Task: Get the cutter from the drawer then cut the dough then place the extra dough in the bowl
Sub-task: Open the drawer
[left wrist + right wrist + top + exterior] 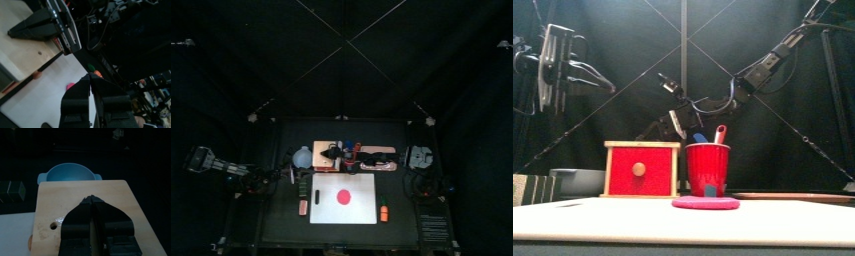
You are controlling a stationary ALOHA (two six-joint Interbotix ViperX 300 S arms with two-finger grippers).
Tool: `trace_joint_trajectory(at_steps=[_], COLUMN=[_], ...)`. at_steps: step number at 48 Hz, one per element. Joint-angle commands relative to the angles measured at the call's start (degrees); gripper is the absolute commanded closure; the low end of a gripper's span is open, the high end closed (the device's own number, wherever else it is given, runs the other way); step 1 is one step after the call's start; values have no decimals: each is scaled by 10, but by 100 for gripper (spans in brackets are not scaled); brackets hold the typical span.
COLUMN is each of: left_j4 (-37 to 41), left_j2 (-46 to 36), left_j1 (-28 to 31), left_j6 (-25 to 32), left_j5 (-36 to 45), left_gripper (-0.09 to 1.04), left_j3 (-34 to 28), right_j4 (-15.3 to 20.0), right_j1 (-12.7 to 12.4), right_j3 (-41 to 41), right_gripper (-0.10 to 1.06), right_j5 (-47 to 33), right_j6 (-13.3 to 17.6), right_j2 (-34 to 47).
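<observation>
No writing, label, brand, number or sign can be read in any view: the wooden box point(643, 150), the red cup point(708, 165), the white board point(325, 212) and the bowl point(69, 173) all show plain surfaces.

Top looks down from high, front level and close; both show the wooden box point(643, 160)

white cutting board point(358, 185) at centre-front of black table point(278, 135), small orange toy point(303, 208) just off board's left edge, second orange toy point(382, 213) at right edge, red cup point(708, 165) behind board, blue knife point(702, 139) and red knife point(719, 133) standing tilted in cup
</observation>
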Motion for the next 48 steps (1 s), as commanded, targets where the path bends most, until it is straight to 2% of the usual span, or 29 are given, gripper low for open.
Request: trace_joint_trajectory(at_steps=[1, 5, 11, 26, 37, 48], left_j4=[-10, -26, -54, -95, -101, -121], left_j2=[30, 51, 82, 210, 291, 337], left_j1=[-2, -2, 0, 5, 11, 20], left_j6=[-49, -99, -155, -233, -235, -236], left_j5=[-5, -5, -5, -8, -21, -43], left_gripper=[34, 21, 12, 12, 15, 22], left_j3=[-26, -29, -28, -70, -126, -151], right_j4=[-2, -3, -3, -3, -3, -4], right_j1=[3, 4, 4, 4, 7, 11], right_j3=[-7, -8, -9, -22, -27, -27], right_gripper=[95, 95, 95, 95, 95, 95], right_j5=[4, 4, 4, 4, 4, 9], right_j6=[-3, -4, -5, -6, -6, -6], right_j2=[-9, -9, -9, -9, -9, -9])
